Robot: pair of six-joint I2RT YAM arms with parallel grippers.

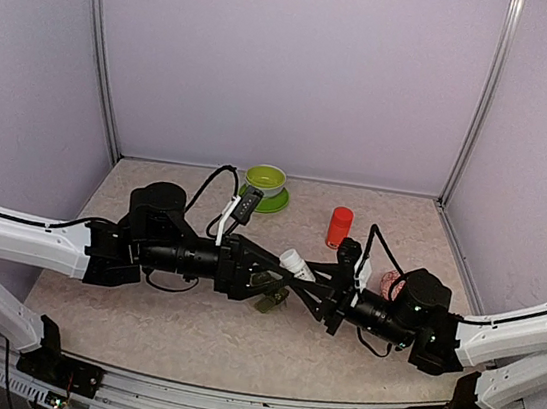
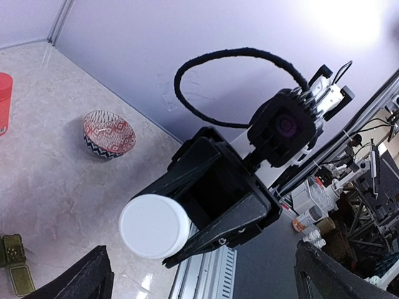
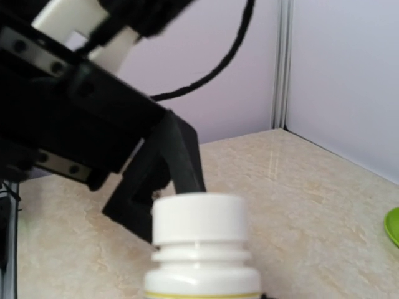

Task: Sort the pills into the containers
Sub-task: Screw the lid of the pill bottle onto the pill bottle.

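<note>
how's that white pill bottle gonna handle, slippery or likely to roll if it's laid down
The white pill bottle looks like rigid plastic, so it should probably hold its shape in the right gripper. Its round body would likely roll if laid on its side. The smooth surface may be a bit slippery.

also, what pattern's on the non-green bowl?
Red and white inside, black-and-white zigzag band outside; the patterned bowl shows best in the left wrist view.

Mid-table white bottle (image 1: 296, 263); red bottle (image 1: 339, 227) behind.
</note>
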